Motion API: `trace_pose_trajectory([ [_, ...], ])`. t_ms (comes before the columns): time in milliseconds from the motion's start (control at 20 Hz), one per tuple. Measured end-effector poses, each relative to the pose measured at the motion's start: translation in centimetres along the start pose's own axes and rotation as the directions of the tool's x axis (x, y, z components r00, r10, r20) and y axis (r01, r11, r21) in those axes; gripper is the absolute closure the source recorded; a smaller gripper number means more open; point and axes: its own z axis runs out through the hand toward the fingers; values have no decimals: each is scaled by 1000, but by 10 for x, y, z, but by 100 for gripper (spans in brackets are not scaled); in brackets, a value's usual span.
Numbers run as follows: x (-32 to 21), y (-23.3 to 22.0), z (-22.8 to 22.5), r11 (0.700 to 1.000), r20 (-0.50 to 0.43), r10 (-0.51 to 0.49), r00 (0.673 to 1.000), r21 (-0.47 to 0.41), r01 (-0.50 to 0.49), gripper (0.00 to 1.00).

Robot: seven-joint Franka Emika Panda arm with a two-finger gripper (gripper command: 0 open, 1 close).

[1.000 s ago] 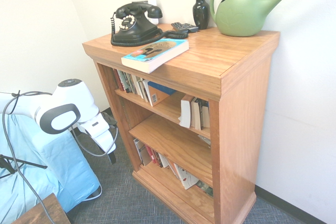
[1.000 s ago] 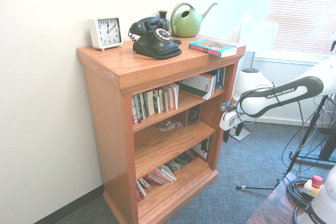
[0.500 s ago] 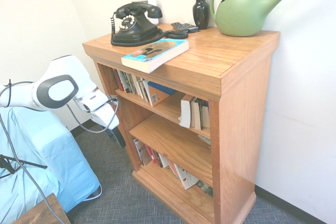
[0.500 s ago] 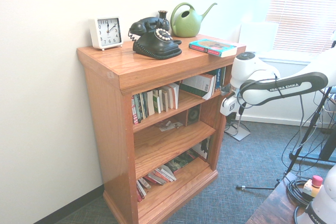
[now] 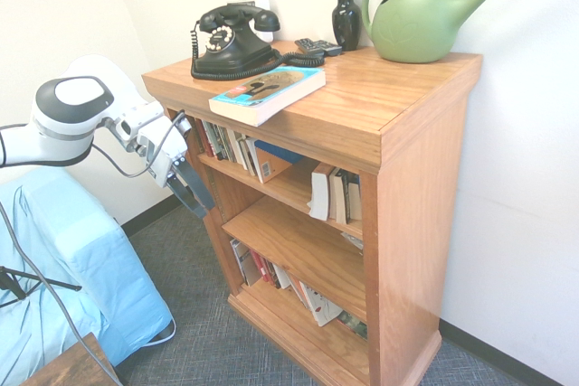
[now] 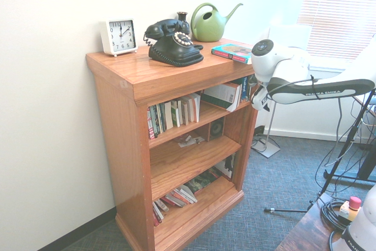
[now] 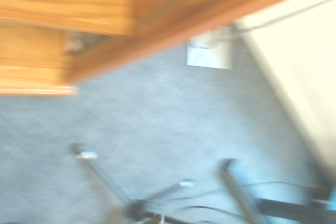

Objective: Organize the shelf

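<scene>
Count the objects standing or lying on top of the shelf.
6: a clock at one end, a black telephone, a dark vase, a small dark remote-like item, a green watering can, and a book near the front edge.

shelf (image 5: pixel 362 124): waist-high bookcase of warm orange-brown wood, seen upright against a white wall
top: thick flat slab, overhanging the front and sides
sides: solid panels, grain visible
tiers: three, open at the front
upper tier: filled with a row of books, some upright, some leaning
middle tier: mostly bare board
bottom tier: books slumped and lying at an angle
base: stepped plinth set on grey carpet
place, first exterior view: centre to right of frame, front turned toward lower left
place, second exterior view: shelf (image 6: pixel 126 80) found left of centre, front turned toward lower right
wrist view: blurred orange wood filling the upper left
</scene>
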Motion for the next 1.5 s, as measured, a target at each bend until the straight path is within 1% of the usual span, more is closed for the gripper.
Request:
trace_pose_trajectory([
  [150, 3, -1, -16, 996, -41, -24, 999, -81, 21, 0],
  [350, 10, -11, -30, 978, -98, -39, 994, -210, 18, 0],
  [500, 17, -21, -47, 955, -133, -51, 990, -296, 10, 0],
  [750, 44, -29, -67, 908, -158, -9, 987, -416, -58, 0],
  [950, 55, -44, -70, 880, -178, -9, 984, -468, -77, 0],
  [1150, 57, -62, -71, 864, -232, -60, 971, -499, -66, 0],
  [1500, 68, -73, -65, 856, -286, -89, 954, -512, -73, 0],
])
